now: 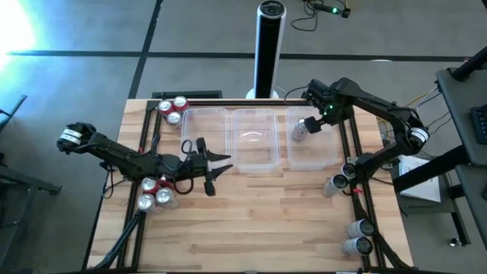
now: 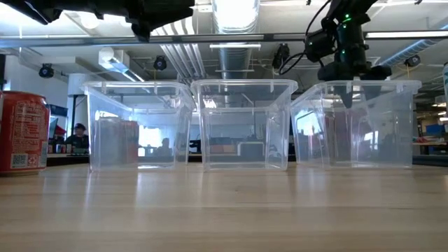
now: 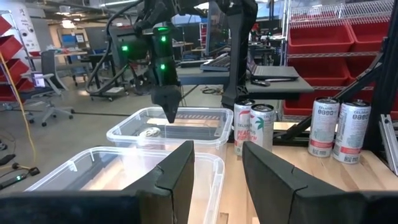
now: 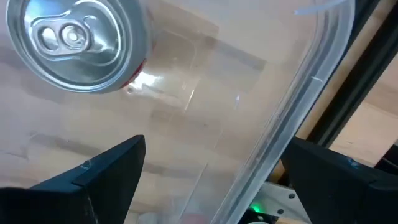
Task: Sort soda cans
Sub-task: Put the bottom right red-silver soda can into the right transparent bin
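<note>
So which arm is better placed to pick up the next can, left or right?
Probably left. Its open tool hangs empty beside the red cans at the table's left edge. The right tool is open over the right tub, a can standing below it.

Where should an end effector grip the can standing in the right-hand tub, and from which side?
Grip the can across the middle of its round body, coming down from above. It appears to stand upright in the right tub, silver top showing, and the tub's walls block a sideways approach. The right end effector hangs open just above it; the left end effector is open near the left tub.
</note>
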`<state>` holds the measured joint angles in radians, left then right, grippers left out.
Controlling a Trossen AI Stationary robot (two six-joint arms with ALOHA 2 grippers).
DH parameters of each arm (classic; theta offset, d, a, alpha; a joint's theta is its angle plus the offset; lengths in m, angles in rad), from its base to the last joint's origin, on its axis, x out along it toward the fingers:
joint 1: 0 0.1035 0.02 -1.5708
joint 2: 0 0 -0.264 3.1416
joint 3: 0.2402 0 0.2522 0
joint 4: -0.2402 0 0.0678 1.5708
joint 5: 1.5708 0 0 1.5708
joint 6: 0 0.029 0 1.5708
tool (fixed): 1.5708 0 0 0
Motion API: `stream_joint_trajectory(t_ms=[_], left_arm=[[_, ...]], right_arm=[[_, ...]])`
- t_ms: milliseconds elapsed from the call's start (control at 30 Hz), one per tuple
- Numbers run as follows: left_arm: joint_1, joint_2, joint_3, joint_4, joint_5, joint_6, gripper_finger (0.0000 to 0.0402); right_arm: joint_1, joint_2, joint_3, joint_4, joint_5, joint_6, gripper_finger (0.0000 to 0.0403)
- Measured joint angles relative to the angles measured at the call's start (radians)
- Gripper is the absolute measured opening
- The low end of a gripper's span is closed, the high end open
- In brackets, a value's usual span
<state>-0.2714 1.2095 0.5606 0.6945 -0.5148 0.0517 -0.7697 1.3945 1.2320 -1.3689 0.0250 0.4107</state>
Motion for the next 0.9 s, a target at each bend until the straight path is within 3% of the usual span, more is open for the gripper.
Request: stream_joint_trajectory(t_ms=[667, 900], left_arm=[[0.0, -0.001, 0.0, 0.005, -0.001, -0.004, 0.0121], [-0.036, -0.029, 0.0, 0.001, 0.0, 0.005, 0.0121]], right_arm=[[0.028, 0.0, 0.0, 0.016, 0.004, -0.015, 0.0361], [0.028, -0.027, 0.094, -0.021, 0.114, -0.058, 0.0361]])
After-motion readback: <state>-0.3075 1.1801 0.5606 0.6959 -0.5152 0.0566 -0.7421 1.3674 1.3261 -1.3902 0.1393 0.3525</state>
